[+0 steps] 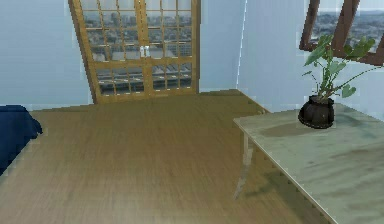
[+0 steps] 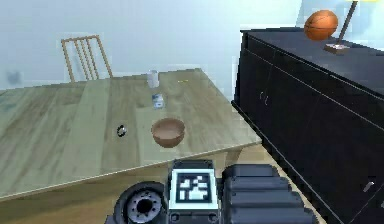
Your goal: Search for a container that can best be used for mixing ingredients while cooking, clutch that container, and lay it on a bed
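Arm side view: tool [image 2: 143, 206] near a brown bowl [image 2: 169, 130] (grip and load, cannot tell).

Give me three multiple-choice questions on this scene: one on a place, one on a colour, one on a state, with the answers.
1. Where does the brown bowl stand? A on the wooden table B on a stove C in a sink
2. What colour is the ball on the black sideboard? A green B orange C white
3. How do the glass doors stand? A shut B wide open C one leaf ajar
Answers: 1 A, it sits on the tabletop; 2 B, its surface is plainly orange; 3 A, both leaves meet at the middle.
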Robot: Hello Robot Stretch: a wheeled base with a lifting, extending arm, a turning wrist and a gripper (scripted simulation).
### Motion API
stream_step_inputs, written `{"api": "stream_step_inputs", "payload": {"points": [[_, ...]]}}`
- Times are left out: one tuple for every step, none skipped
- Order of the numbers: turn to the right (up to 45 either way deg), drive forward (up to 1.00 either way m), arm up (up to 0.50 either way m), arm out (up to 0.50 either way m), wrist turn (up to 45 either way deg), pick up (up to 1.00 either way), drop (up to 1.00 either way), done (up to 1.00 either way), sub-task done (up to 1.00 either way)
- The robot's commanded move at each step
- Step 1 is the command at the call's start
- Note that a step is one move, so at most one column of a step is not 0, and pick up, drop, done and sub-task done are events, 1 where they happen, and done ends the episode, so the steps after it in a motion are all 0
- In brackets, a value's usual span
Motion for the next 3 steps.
{"api": "stream_step_inputs", "payload": {"points": [[0.0, 0.00, 0.00, 0.38, 0.0, 0.00, 0.00, 0.00, 0.00], [0.0, 0.00, 0.00, 0.00, 45.0, 0.00, 0.00, 0.00, 0.00], [0.0, 0.00, 0.00, 0.00, 45.0, 0.00, 0.00, 0.00, 0.00]]}}
